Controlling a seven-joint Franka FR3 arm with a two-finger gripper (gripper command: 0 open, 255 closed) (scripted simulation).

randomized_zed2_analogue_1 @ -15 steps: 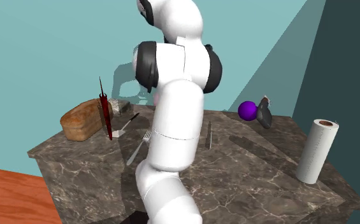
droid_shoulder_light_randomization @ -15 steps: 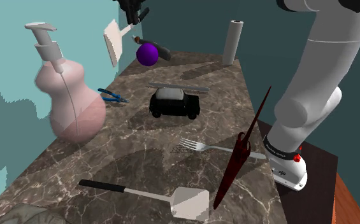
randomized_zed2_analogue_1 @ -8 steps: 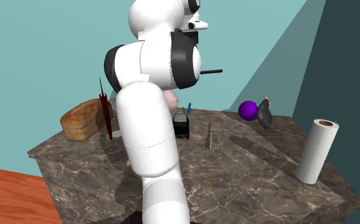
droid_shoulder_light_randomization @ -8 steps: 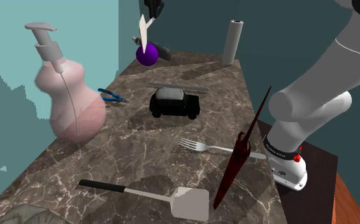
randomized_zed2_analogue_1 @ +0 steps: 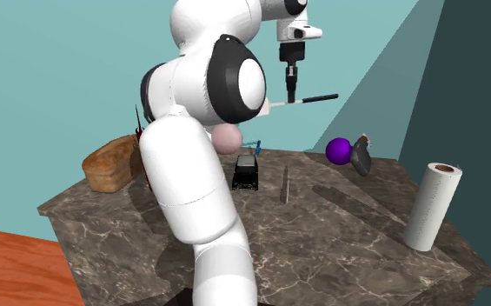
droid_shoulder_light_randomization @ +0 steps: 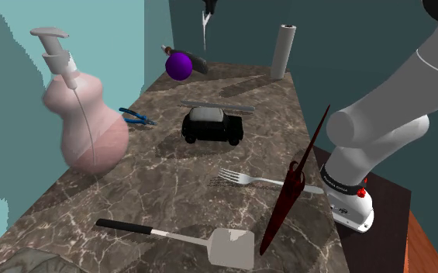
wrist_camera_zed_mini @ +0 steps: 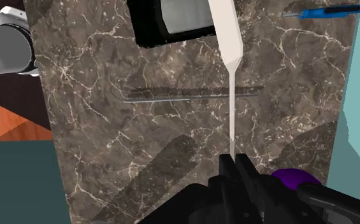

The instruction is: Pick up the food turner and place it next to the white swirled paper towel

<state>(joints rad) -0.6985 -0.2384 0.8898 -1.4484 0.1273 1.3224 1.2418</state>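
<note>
Marble bench (droid_shoulder_light_randomization: 170,186): dark, veined, carries everything.
near edge: spare spatula (droid_shoulder_light_randomization: 180,236) lying flat, grey blade, black handle. Not the target, leave it.
near corner, open side: dark red tool (droid_shoulder_light_randomization: 287,198) on end, tilted; fork (droid_shoulder_light_randomization: 256,180) just behind it.
middle: black toy car, saw blade (droid_shoulder_light_randomization: 219,105) beyond it; blue pliers (droid_shoulder_light_randomization: 137,118) and pink dispenser (droid_shoulder_light_randomization: 85,116) along the wall (droid_shoulder_light_randomization: 8,155) edge.
far end: purple ball (droid_shoulder_light_randomization: 179,67) on the wall side; roll (droid_shoulder_light_randomization: 282,50) upright at the far corner, open side.
turner (wrist_camera_zed_mini: 223,38): in the air, well clear of the bench, over its far half. White blade one side of the grip, black handle the other.
gripper (wrist_camera_zed_mini: 236,160): high, pointing down, fingers clamped on the turner's thin shaft.
step: carry to roll, then set down.
how (judgement): translate at height toward the far corner, keeping margin from the ball. Thin grip with long overhang both ways, so it may pivot; go slow, no wrist jerks. Descend over bare marble just beside the roll, not above it. Line the turner up with the bench edge so neither end sweeps the roll or hangs off. Lay it flat, release only once it rests.
risk: roll is tall, likely light; a nudge could tip it off the corner.
</note>
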